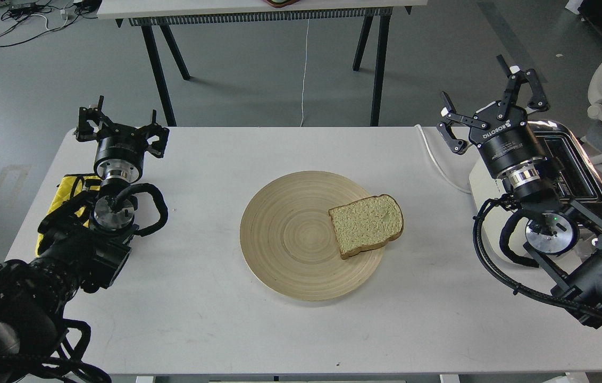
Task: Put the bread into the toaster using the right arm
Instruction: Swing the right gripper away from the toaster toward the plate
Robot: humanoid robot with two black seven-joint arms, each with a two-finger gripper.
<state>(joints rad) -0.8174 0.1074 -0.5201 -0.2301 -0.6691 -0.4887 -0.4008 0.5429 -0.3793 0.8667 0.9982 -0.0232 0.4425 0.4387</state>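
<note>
While bread [366, 225] lies flat, right gripper [484, 101] gapes.

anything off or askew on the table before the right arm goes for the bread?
Mostly tidy. The bread lies flat at the right rim of the plate, its corner overhanging the edge. A yellow cloth is half hidden under the left arm. The right gripper, fingers open, blocks part of the toaster. No spills or damage visible.

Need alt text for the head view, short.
A bread slice lies on the right side of a round wooden plate on a white table. The open right gripper hovers by the toaster; the open left gripper is far left.
</note>
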